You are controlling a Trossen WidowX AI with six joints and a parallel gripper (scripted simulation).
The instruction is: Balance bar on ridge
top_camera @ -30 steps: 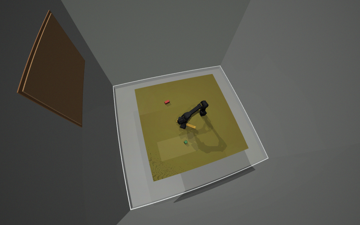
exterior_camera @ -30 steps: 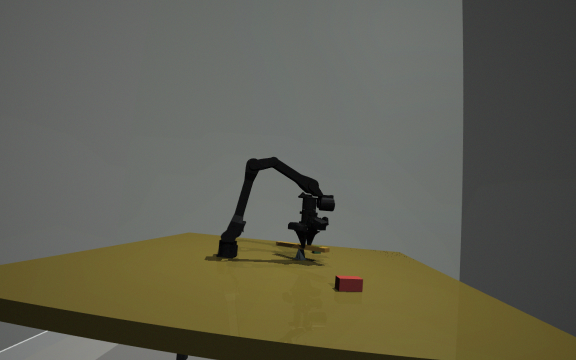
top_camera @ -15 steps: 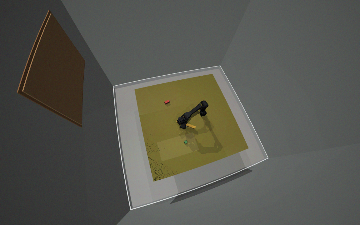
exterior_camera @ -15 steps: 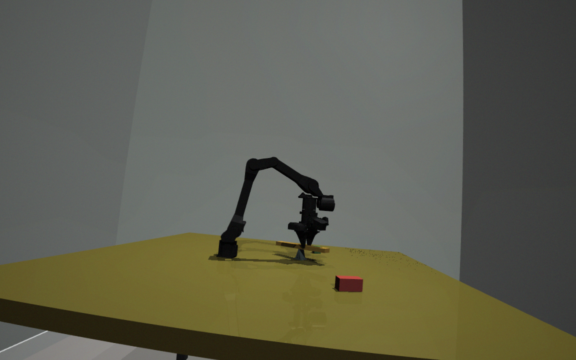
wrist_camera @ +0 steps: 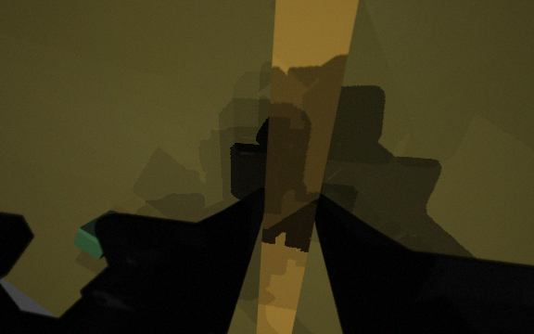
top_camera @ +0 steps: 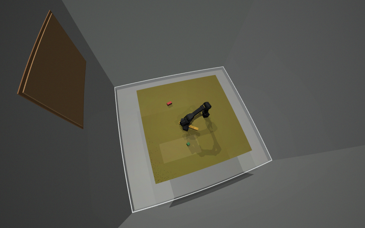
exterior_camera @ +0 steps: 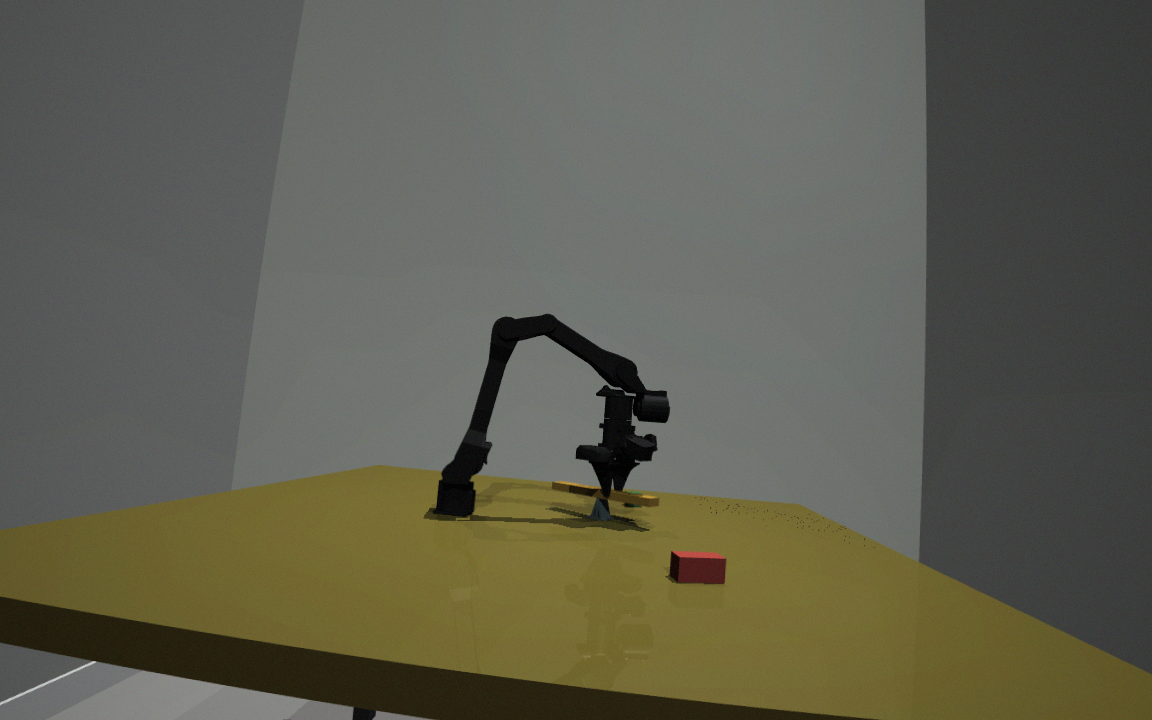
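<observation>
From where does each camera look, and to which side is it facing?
Top: high above the table, facing down at a slant; the arm shows from above.
Exterior: low beside the table, facing across it, the red block nearest; the arm shows from the side, base to tool.
Wrist: on the arm by the tool, facing the tabletop along the fingers, which grip the orange bar.
Top and exterior share the red block; all three show the bar.
</observation>
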